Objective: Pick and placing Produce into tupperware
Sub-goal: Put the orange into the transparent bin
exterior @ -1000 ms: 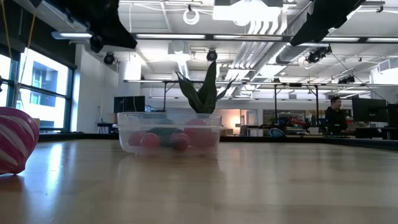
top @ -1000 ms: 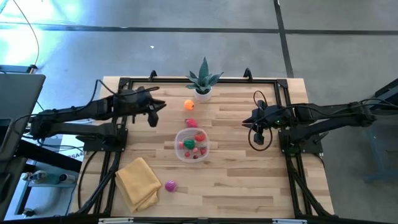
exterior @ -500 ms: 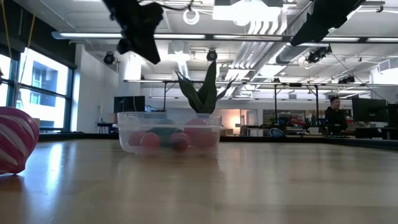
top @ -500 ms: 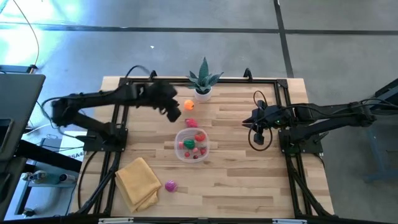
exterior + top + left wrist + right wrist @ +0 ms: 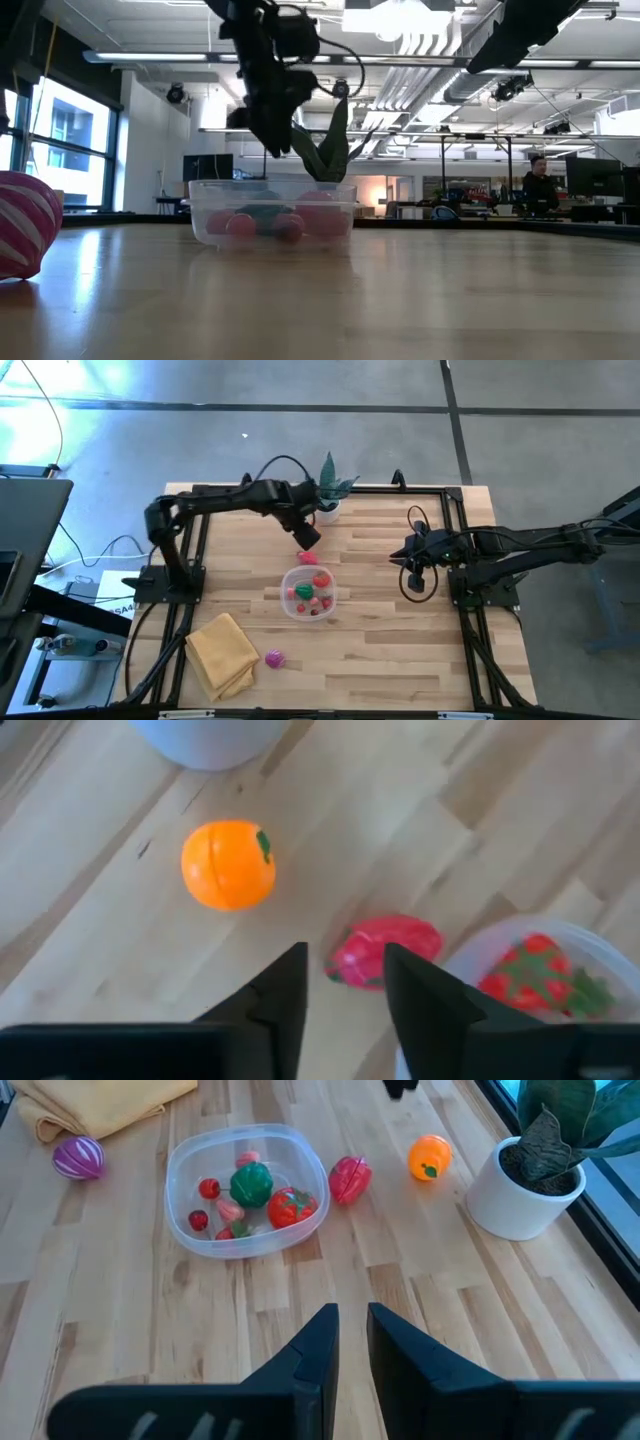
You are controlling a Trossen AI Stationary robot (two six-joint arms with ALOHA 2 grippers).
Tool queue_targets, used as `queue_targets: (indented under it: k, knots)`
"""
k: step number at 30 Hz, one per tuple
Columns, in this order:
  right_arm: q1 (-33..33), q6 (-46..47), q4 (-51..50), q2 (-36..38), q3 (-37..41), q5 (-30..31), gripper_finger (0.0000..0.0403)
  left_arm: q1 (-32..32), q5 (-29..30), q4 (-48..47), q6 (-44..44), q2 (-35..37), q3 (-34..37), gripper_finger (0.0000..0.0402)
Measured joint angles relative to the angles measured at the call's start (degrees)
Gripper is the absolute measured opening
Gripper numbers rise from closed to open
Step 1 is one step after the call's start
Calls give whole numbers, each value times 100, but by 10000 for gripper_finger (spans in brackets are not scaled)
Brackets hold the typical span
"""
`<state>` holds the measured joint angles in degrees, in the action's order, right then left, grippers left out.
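The left arm reaches out over the middle of the table (image 5: 400, 650), and the left gripper (image 5: 308, 538) hangs above the two loose pieces near the back edge. Its fingers (image 5: 285, 990) stand parted with nothing between them; through the gap the red piece (image 5: 385, 952) lies on the wood just below, touching nothing. The orange (image 5: 228, 864) sits a little way off from it, nearer the white pot of the plant (image 5: 327, 490).

The tub (image 5: 308, 592) stands at the table's centre, just in front of the red piece. Inside it lie a green piece (image 5: 251, 1184), a red tomato-like piece (image 5: 291, 1207) and a few small red and pink bits. Seen level across the table, the tub's clear wall shows reddish shapes resting on the bottom, with the left gripper up above and behind it, in front of the plant's leaves.

A magenta striped piece (image 5: 274, 658) lies alone toward the front, just beside the folded yellow cloth (image 5: 221, 652) at the front left corner.

The right arm waits over the right side of the table, well apart from the tub. The right gripper (image 5: 416, 565) holds nothing, and its fingers (image 5: 312, 1350) are drawn nearly together with only a narrow slit between them.

Far off in the room behind, a person (image 5: 539, 180) sits at a desk.
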<state>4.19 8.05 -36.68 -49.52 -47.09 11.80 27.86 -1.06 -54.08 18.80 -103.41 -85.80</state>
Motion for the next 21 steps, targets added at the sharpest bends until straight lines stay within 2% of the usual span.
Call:
queue_targets:
  k: [7, 15, 21]
  knots:
    - [0, 2, 3, -2, 0, -1, 46, 218, 248, 209, 159, -381, -48, 191]
    - [0, 0, 2, -2, 2, -1, 46, 526, 345, 312, 261, -530, -49, 240]
    - [0, 1, 2, -2, 1, -1, 46, 526, 344, 429, 41, -532, 20, 270]
